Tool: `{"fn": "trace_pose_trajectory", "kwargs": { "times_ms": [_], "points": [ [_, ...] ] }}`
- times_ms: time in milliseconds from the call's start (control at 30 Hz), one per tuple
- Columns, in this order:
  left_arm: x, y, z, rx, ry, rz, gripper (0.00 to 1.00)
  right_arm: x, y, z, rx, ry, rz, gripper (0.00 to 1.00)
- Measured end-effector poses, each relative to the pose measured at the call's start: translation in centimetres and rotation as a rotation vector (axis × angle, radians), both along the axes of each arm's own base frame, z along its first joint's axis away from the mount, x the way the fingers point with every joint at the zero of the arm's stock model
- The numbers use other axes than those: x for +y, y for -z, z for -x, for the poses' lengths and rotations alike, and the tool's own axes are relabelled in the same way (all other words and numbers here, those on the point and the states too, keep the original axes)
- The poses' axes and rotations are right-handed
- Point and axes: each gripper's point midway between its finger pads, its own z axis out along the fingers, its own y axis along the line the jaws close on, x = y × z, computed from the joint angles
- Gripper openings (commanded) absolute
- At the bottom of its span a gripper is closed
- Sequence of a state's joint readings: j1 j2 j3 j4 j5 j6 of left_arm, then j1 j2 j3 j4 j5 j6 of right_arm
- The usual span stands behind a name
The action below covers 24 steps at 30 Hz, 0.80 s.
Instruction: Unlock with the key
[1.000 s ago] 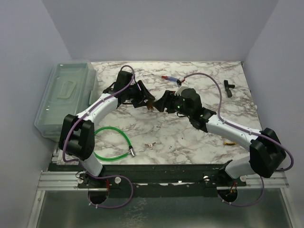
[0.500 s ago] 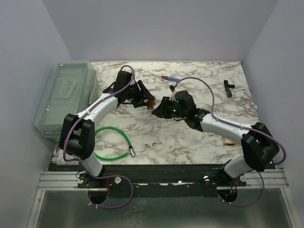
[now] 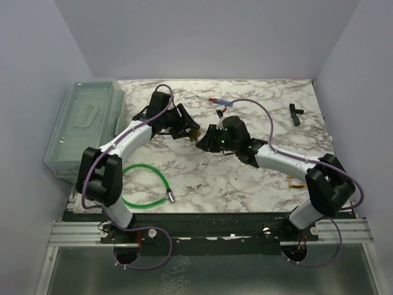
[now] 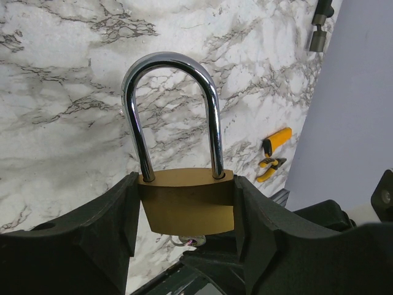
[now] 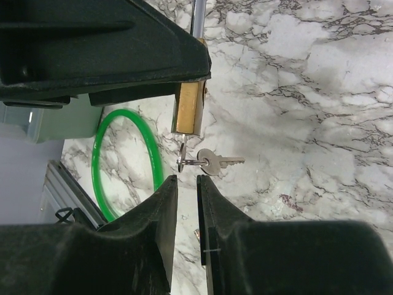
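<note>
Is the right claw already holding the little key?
No. The key hangs free under the padlock, beyond the right gripper fingertips.

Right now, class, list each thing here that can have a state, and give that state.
Brass padlock: shackle closed, clamped in the left gripper.
Key: hanging on a ring below the padlock, ungripped.
Right gripper: fingers nearly together, holding nothing.
Plastic storage box: lid on.
Green cable: looped on the table.
</note>
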State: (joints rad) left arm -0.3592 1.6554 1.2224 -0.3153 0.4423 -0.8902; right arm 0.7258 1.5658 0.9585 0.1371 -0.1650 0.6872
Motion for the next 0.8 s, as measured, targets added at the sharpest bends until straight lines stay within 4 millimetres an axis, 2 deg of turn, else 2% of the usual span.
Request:
{"fn": "trace_pose_trajectory", "kwargs": {
  "times_ms": [267, 633, 800],
  "points": [
    [0.0, 0.0, 0.0, 0.000, 0.000, 0.000, 0.00, 0.2, -0.1, -0.5, -0.005, 0.008, 0.000, 0.18],
    [0.5, 0.1, -0.3, -0.012, -0.007, -0.013, 0.00, 0.4, 0.0, -1.9, -0.025, 0.046, 0.021, 0.01],
    [0.5, 0.1, -0.5, -0.017, -0.008, -0.013, 0.00, 0.2, 0.0, -2.2, -0.035, 0.066, 0.031, 0.00]
  ]
}}
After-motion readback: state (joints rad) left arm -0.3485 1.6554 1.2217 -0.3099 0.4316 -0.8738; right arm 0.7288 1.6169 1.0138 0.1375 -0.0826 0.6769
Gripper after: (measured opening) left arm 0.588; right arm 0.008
